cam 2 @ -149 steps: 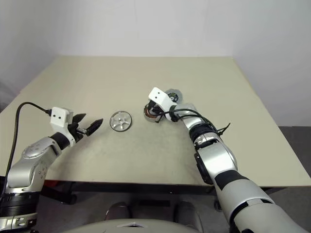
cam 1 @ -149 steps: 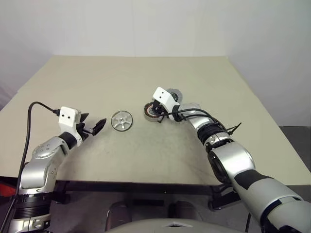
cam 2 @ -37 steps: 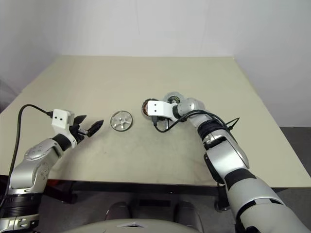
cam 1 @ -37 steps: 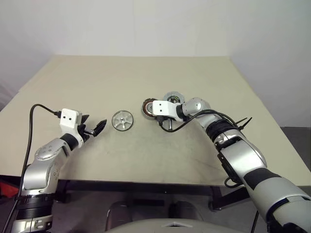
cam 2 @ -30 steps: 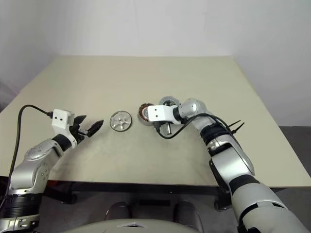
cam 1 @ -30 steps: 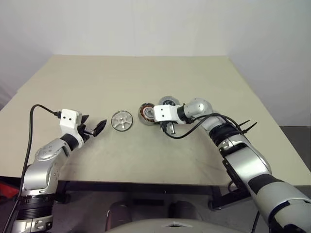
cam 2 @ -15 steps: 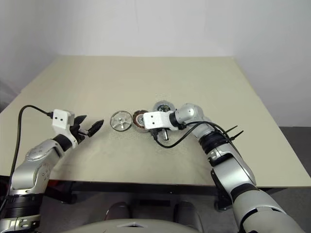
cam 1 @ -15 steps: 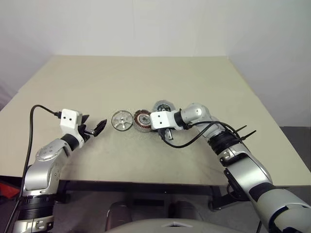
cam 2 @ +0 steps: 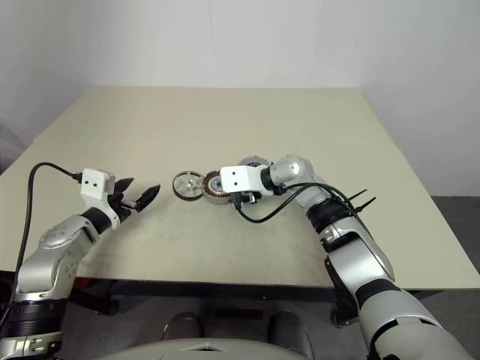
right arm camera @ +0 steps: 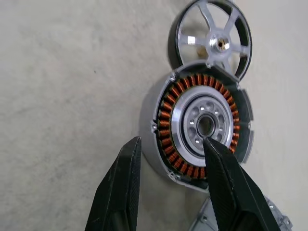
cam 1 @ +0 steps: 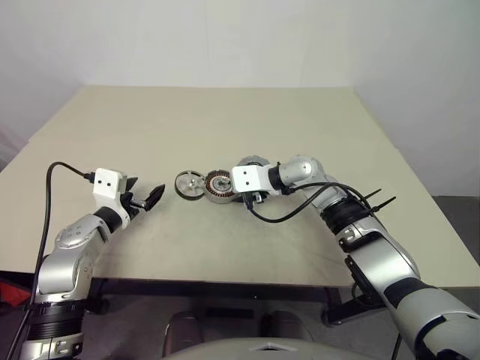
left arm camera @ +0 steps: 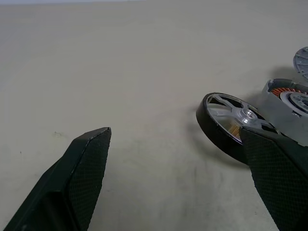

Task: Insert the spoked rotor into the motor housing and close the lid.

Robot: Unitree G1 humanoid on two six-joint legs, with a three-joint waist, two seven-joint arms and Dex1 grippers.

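Observation:
The spoked rotor (cam 1: pixel 189 185), silver spokes in a black ring, lies left of centre on the table and touches the motor housing (cam 1: pixel 219 185). The housing, a grey round shell with copper windings (right arm camera: pixel 202 127), faces up. Its grey lid (cam 1: pixel 253 162) lies just behind it on the far right side. My right gripper (right arm camera: pixel 171 144) points down at the housing with its jaws open. One finger is outside the shell's wall and the other is over the inside. My left gripper (left arm camera: pixel 175 139) hovers open just left of the rotor (left arm camera: pixel 231 120), holding nothing.
The beige table (cam 1: pixel 225 120) is bare around the parts. A black cable (cam 1: pixel 292 210) loops from my right wrist over the table in front of the housing. The table's front edge runs close below both arms.
My right gripper dragged the housing, with the lid following, leftward until it met the rotor. Then its jaws opened. The left arm stayed still.

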